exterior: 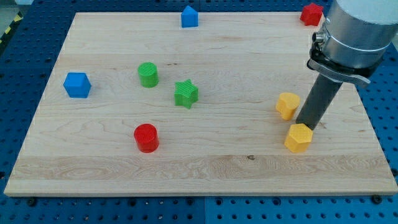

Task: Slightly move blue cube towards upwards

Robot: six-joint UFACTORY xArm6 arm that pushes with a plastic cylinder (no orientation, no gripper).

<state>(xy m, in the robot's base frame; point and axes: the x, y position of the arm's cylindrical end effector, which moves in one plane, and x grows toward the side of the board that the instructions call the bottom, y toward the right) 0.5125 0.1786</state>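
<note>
The blue cube [77, 84] sits near the board's left edge. My tip [305, 126] is far to the view's right, touching or just behind the top of a yellow hexagonal block [298, 137] and right of a second yellow block [287, 105]. The rod rises from there up to the grey arm body at the view's top right. No block lies between the blue cube and the board's left edge.
A green cylinder [148, 74], a green star [186, 94] and a red cylinder [147, 137] lie mid-left. A blue house-shaped block [189, 17] is at the top edge, a red block [312, 14] at top right. The wooden board [205, 174] lies on a blue pegboard table.
</note>
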